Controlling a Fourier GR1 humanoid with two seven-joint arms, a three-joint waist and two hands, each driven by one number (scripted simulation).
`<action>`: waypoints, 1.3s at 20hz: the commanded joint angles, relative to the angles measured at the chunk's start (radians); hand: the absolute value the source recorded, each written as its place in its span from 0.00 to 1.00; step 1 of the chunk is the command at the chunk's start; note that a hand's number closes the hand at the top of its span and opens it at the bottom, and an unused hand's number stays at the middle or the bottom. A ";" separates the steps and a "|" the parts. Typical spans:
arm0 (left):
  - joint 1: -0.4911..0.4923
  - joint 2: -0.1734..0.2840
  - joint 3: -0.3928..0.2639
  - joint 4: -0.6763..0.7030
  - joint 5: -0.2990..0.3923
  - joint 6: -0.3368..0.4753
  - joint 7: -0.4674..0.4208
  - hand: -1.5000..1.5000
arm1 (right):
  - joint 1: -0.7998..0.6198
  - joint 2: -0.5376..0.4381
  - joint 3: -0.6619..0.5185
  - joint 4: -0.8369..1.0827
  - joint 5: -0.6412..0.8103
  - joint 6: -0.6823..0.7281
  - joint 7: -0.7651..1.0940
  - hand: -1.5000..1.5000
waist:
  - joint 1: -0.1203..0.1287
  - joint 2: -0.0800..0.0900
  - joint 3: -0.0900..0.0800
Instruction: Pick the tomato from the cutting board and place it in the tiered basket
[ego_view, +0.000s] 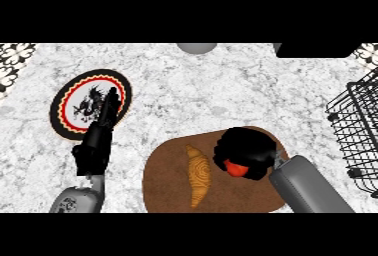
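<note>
tomato: the small round red tomato (237, 169) sits on the rounded brown wooden cutting board (168, 186), right of the golden croissant (197, 176); likely light, smooth, soft-skinned, best cupped around its sides.
right hand: the black right hand (245, 150) curls over the tomato, grasping it.
left hand: the left hand (97, 140) rests left of the board, fingers straight, over the round patterned plate (66, 125).
basket: the black wire tiered basket (357, 131), right of the board, shows nothing inside.

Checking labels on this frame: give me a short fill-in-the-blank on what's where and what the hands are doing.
1. The right hand is curled round the ____.
2. The croissant lies on the ____, left of that hand.
3. The left hand reaches, fingers straight, over the patterned ____.
4. The wire basket stands at the view's ____ edge.

Missing words: tomato; cutting board; plate; right
</note>
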 joint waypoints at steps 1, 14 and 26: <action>0.024 0.010 0.027 -0.014 0.003 0.017 0.013 0.50 | 0.136 -0.086 -0.081 -0.015 0.050 -0.015 0.173 1.00 | -0.045 -0.007 0.001; 0.058 0.018 0.033 -0.063 -0.004 0.029 0.050 0.50 | 0.535 -0.254 -0.492 -0.329 0.100 -0.063 0.763 1.00 | -0.097 -0.019 -0.002; 0.078 0.046 0.069 -0.027 0.032 -0.013 -0.017 0.50 | 0.632 -0.297 -0.928 -1.015 -0.264 0.292 0.909 1.00 | -0.079 -0.012 -0.004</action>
